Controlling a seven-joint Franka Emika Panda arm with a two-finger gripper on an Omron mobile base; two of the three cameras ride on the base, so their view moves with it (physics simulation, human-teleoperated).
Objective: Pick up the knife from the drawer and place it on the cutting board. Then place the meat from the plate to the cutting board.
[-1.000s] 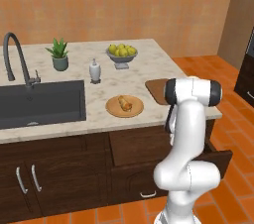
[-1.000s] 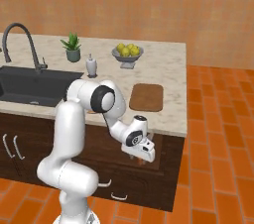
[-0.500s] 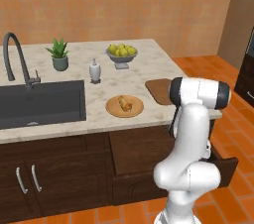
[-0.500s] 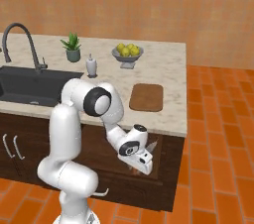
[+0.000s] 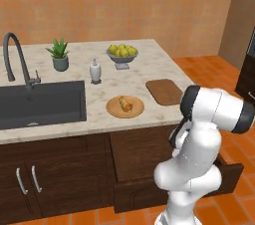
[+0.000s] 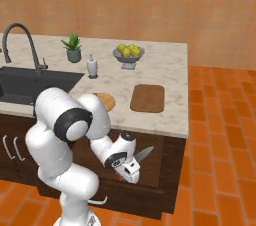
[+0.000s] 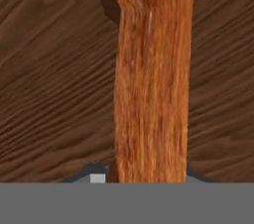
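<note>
Orange wall (image 5: 149, 0); terracotta tile floor (image 6: 220, 120); marble counter (image 5: 149, 64).

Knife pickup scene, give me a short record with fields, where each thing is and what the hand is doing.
knife: held in the hand, blade up and to the right, over the open drawer
hand: shut on the knife handle
drawer: pulled open
cutting board: bare, on the counter
meat: on the plate
plate: left of the cutting board

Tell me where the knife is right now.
In the right base view the knife sits in the gripper low over the open drawer, below the counter edge under the cutting board, blade angled up to the right.
</note>
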